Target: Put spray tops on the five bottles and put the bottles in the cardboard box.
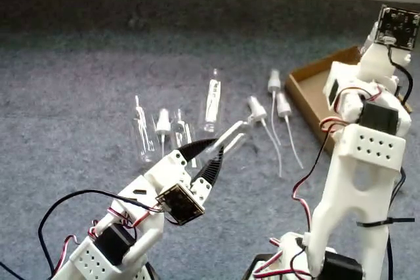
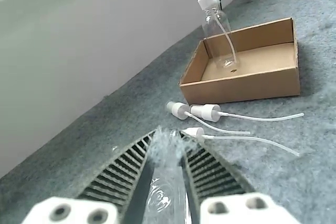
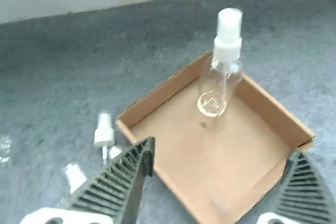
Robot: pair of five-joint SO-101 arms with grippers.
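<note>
My left gripper [image 1: 220,145] [image 2: 169,132] is shut on a clear bottle [image 1: 226,141] [image 2: 165,182] with no top, held low over the carpet. Three loose white spray tops [image 1: 274,83] [image 2: 206,112] with long tubes lie between it and the cardboard box [image 1: 308,86] [image 2: 247,85] [image 3: 173,124]. My right gripper [image 3: 220,148] hangs open above the box. Below it a clear bottle with a spray top [image 3: 223,66] [image 2: 215,19] stands tilted over the box floor; I cannot tell whether it rests there.
More clear bottles [image 1: 141,137] [image 1: 211,100] stand and lie on the grey carpet left of centre, with a loose white top [image 1: 163,122] among them. The right arm's white body [image 1: 361,162] rises beside the box. A pale wall runs behind the table.
</note>
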